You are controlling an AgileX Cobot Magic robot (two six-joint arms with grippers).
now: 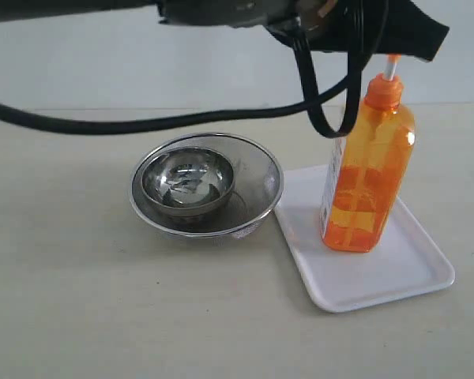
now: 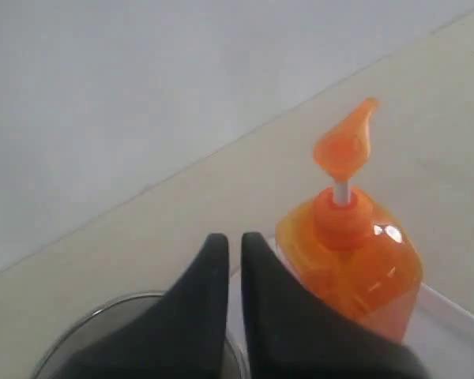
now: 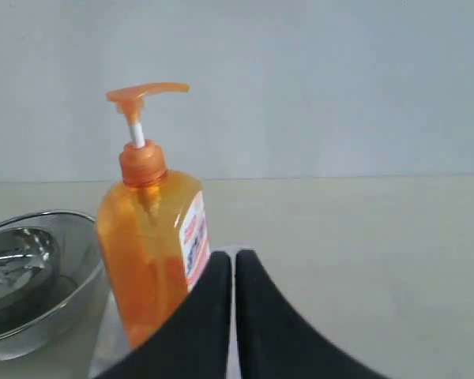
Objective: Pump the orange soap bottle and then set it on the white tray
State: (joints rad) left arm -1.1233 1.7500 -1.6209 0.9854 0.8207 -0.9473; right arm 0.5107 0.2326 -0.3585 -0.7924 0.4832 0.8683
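I saw the orange soap bottle [image 1: 369, 178] standing upright on the white tray [image 1: 403, 272], right of centre in the exterior frame. The left gripper [image 2: 235, 246] and right gripper [image 3: 234, 259] each had 2 fingers pressed together, holding nothing, with the bottle close beside their tips.

left tool [image 2: 235, 242] closed, right tool [image 3: 232, 257] closed, both empty
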